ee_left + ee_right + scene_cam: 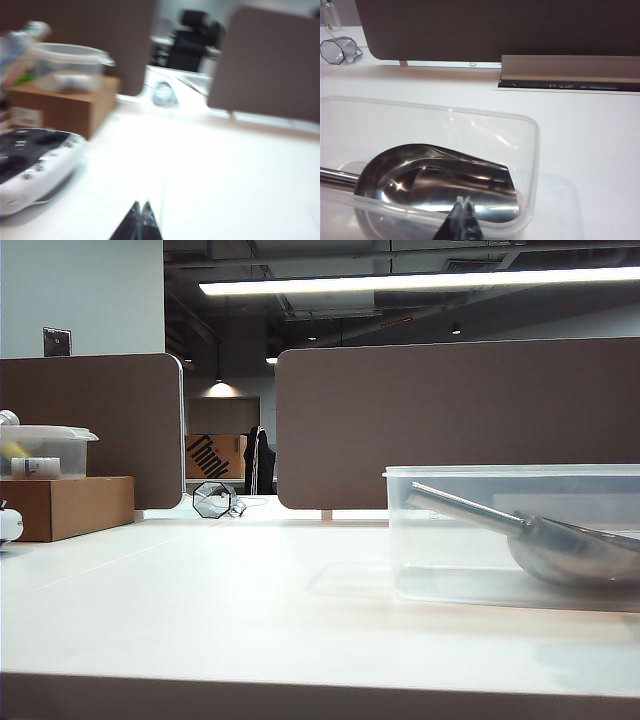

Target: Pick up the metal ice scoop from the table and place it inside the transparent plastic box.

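Observation:
The metal ice scoop point(560, 540) lies inside the transparent plastic box point(440, 540) at the right of the white table point(200, 590), its handle slanting up to the left. From the right wrist I see the shiny bowl point(440, 182) within the box's rim point(532, 150). My right gripper point(464, 201) is shut and empty, its tips just above the box's near rim. My left gripper point(140, 205) is nearly shut over bare table, away from the box. Neither gripper shows in the exterior view.
A cardboard box point(65, 505) at the left carries a small lidded clear container point(45, 450). A white and black device point(35, 167) lies close to my left gripper. A small faceted glass object point(213, 499) and brown partition panels point(450, 420) stand at the table's back.

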`<state>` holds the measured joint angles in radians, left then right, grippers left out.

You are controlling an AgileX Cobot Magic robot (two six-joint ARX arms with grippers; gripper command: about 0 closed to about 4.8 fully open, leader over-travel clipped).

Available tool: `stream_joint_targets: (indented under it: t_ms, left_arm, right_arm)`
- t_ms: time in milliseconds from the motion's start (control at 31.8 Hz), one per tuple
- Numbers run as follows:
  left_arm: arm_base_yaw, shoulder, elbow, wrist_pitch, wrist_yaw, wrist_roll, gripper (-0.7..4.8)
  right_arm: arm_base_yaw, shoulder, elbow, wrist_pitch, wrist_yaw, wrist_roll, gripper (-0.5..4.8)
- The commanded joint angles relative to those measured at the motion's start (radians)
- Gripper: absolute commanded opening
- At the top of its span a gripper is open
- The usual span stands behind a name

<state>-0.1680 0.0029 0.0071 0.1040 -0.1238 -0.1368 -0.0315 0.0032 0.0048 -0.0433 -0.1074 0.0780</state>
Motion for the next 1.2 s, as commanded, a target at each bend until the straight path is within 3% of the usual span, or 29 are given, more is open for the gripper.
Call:
stream_joint_targets:
  t_ms: [31, 252, 409, 1195]
  left_arm:
    - [-0.001, 0.0, 0.0, -0.008, 0.125, 0.145, -0.04]
    - [-0.001, 0.0, 0.0, -0.051, 0.116, 0.241, -0.04]
    - [-0.001, 0.0, 0.0, -0.102, 0.101, 0.229, -0.04]
    - [-0.001, 0.0, 0.0, -0.103, 0.075, 0.121, -0.04]
  right_arm:
    - [0.001, 0.0, 0.001, 0.017, 0.0, 0.0, -0.01]
    - [0.001, 0.0, 0.001, 0.017, 0.0, 0.0, -0.01]
    - [0.0, 0.0, 0.001, 0.017, 0.0, 0.0, -0.01]
    - [0.0, 0.0, 0.001, 0.017, 0.0, 0.0, -0.01]
